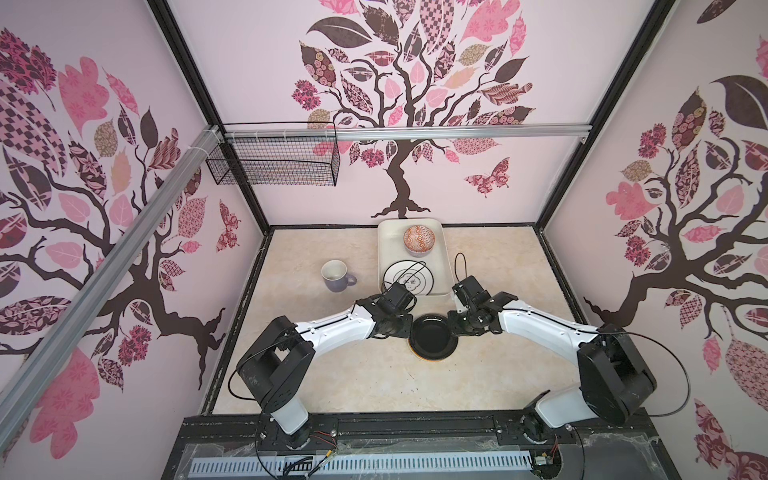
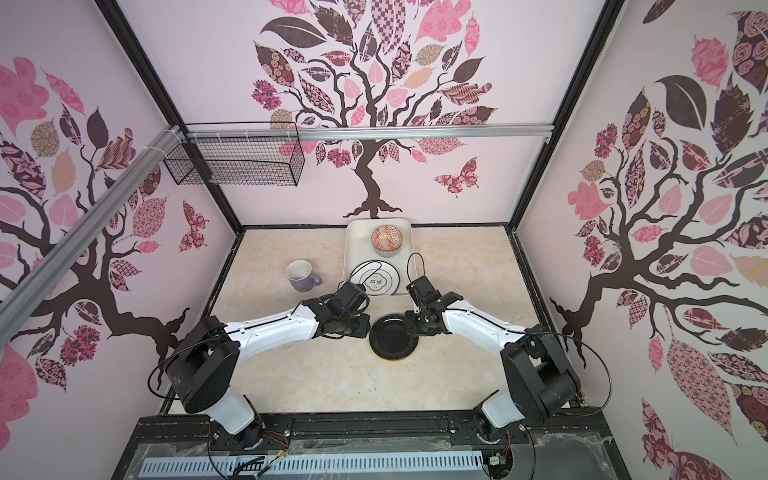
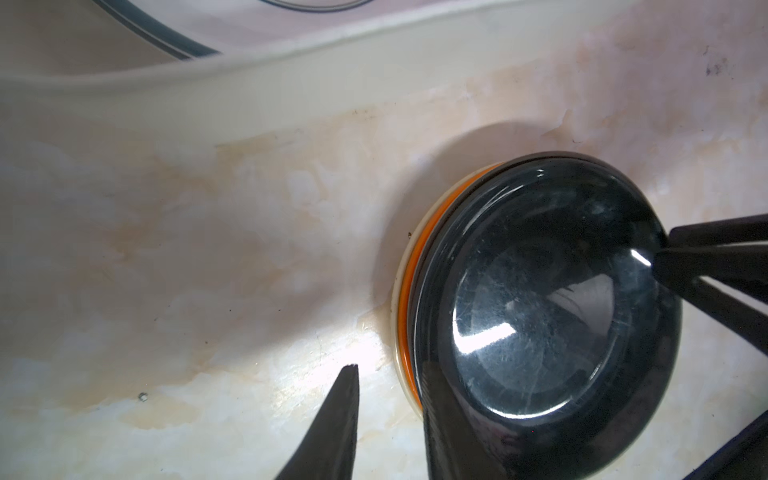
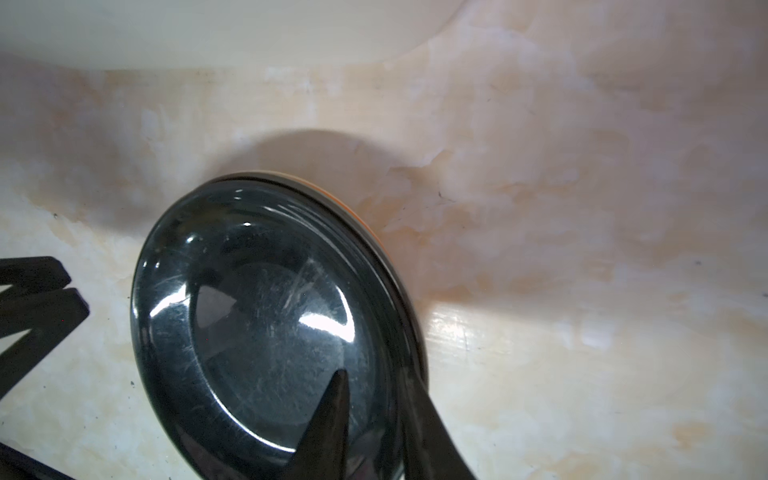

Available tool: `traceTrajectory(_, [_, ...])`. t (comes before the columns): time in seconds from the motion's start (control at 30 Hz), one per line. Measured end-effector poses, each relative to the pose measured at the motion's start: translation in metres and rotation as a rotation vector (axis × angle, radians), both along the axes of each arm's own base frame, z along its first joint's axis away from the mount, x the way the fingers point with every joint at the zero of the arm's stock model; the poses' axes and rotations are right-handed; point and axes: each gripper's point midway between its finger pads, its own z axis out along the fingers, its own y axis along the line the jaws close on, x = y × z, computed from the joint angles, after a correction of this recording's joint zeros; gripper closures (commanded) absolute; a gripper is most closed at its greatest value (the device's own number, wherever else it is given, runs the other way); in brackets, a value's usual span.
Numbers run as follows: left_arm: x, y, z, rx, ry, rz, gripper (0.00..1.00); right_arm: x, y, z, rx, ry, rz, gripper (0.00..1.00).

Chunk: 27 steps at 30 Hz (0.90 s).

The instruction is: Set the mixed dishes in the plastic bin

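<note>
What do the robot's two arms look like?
Both the left arm and right arm have glossy white shells between chunky black joints, with thin black cables looping off the wrists. Each ends in slim, tapered black jaws.

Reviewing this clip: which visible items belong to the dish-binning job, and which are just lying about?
Job: plastic bin, orange-patterned bowl, black-ringed plate, lavender mug, black plate, orange plate beneath it.
Bystanders: hanging wire basket.
</note>
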Motion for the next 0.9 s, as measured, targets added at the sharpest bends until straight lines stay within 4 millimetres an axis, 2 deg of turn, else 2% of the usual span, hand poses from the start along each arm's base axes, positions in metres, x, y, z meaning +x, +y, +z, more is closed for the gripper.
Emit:
traceTrajectory(0.3, [-0.0005, 0.0004, 0.0083, -0.015, -0.014, 0.0, 0.67, -0.0009, -0.0027, -0.0001, -0.013, 0.0, -0.001, 0.75])
traceTrajectory(0.4, [-0.0005, 0.0002, 0.0085, -0.02, -0.012, 0.006, 0.49, -0.0009, -0.0026, -0.0001, -0.013, 0.0, -0.001, 0.75])
traceTrajectory(0.5, [-0.0023, 0.0013, 0.0065, -0.018, -0.007, 0.004, 0.36, -0.001, -0.0025, -0.0006, -0.011, 0.0, -0.001, 0.75])
traceTrajectory(0.53, [-0.0027, 0.0015, 0.0062, -0.018, -0.006, 0.004, 0.35, -0.0015, -0.0026, -0.0014, -0.011, 0.002, 0.0, 0.75])
traceTrajectory(0.9, [-0.0048, 0.002, 0.0064, -0.022, -0.005, -0.003, 0.46, -0.0031, -0.0014, -0.0051, -0.006, 0.012, 0.004, 0.76])
